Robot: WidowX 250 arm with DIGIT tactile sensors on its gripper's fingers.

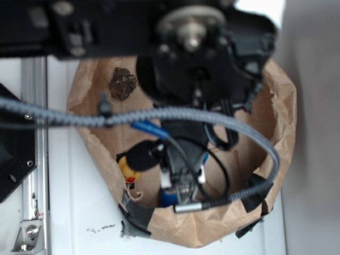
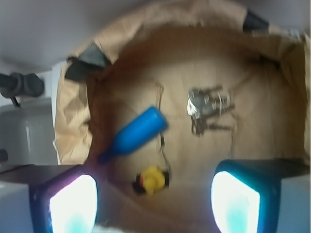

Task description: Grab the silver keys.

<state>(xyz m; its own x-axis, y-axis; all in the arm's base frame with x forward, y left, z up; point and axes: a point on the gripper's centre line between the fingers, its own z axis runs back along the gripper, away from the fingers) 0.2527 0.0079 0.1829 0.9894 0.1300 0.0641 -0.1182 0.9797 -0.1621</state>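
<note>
1. The gripper [image 2: 154, 204] hangs above the floor of a brown paper bag [image 2: 73, 121]. In the wrist view its two fingers [image 2: 73, 206] stand wide apart at the bottom edge, with nothing between them.

2. The silver keys [image 2: 209, 108] lie flat on the bag floor at about one o'clock from the gap between the jaws, well apart from both fingers. They are not under the gripper's centre line.

3. Risk: a straight descent from here would land short and to the left of the keys. The jaws would close on paper or air.

4. A yellow duck toy [image 2: 152, 180] sits just ahead of the gap at twelve o'clock, and a blue cylinder [image 2: 135, 133] lies at about eleven o'clock. Either could be caught instead if the lateral correction is skipped.

5. Risk: the keys are thin and fanned flat (a loose bunch, by the look). The fingertips may skid over them or pinch a single key, letting the bunch swing or slip.

6. In the exterior view the arm and cables hide the keys. A lumpy dark rock [image 1: 122, 83] rests near the bag's far wall and could be mistaken for the target.

7. The bag's walls stand close; a wide sideways move could snag the rim.
</note>
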